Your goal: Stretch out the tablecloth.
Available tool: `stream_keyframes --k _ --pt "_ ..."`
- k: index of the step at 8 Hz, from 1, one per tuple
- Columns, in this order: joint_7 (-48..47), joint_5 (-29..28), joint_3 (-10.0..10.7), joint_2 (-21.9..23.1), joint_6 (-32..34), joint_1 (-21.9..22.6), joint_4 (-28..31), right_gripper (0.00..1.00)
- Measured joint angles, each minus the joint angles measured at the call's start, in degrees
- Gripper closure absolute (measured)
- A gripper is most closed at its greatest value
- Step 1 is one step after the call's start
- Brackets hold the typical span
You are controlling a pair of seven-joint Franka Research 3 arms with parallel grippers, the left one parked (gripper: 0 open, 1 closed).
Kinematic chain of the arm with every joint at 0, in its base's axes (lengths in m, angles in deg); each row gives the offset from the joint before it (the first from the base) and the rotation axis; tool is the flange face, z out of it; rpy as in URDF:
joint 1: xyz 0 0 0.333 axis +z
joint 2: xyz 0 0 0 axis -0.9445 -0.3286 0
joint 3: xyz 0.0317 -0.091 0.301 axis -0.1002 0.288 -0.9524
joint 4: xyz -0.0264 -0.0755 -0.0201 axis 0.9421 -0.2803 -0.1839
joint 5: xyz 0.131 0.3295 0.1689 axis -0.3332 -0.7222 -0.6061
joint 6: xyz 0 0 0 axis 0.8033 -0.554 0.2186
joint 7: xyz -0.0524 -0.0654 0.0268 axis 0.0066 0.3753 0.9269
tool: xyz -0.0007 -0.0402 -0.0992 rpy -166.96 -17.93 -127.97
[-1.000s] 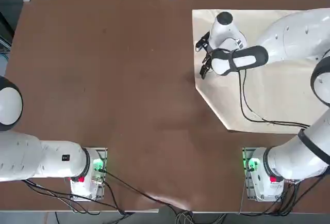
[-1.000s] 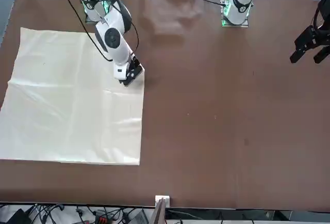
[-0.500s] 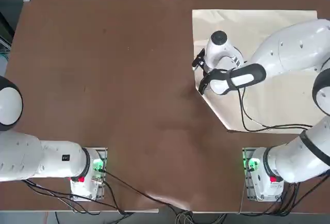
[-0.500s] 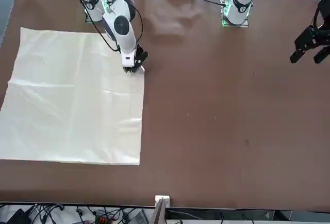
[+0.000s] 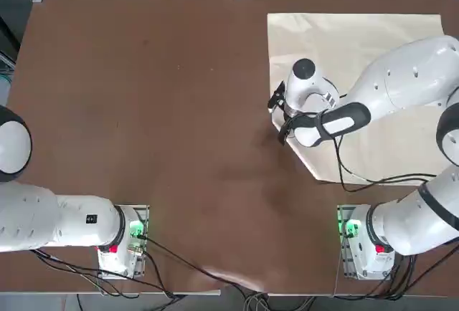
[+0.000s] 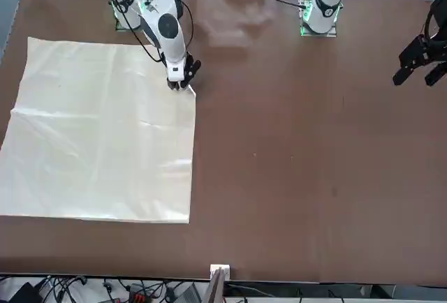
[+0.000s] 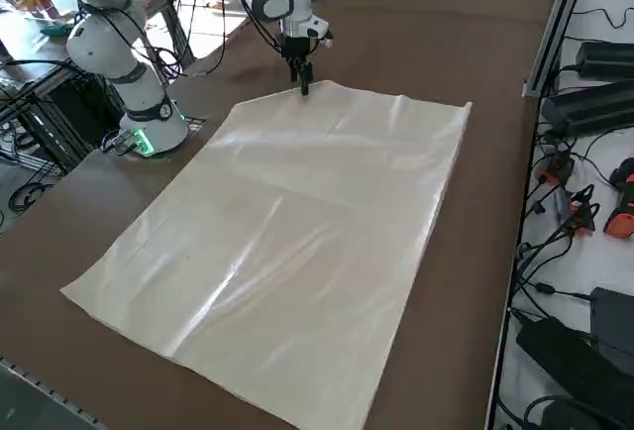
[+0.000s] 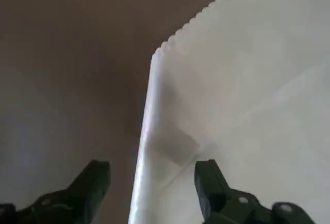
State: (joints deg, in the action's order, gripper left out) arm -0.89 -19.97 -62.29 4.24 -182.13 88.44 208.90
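A: Where does the large cream-beige sheet of thin creased tablecloth [image 5: 355, 67] lie?

B: Flat on the brown table [image 5: 143, 110], in front of the right arm's base, its long axis running across the table away from that base.

A: And the right gripper [image 6: 180, 82]?

B: Fingers [image 8: 211, 182] spread, straddling the cloth's folded corner edge, gripping nothing.

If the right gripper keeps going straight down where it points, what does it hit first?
Most likely the tablecloth: the open right gripper straddles its folded edge, so one finger would probably land on cloth, the other on table.
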Motion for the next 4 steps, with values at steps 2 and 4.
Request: stream_keyframes --k 2,4 --pt "0.00 0.97 0.50 0.00 -2.16 -0.01 1.69 0.00" --pt "-0.05 3.26 0.99 0.03 -2.62 -0.33 1.91 0.02"
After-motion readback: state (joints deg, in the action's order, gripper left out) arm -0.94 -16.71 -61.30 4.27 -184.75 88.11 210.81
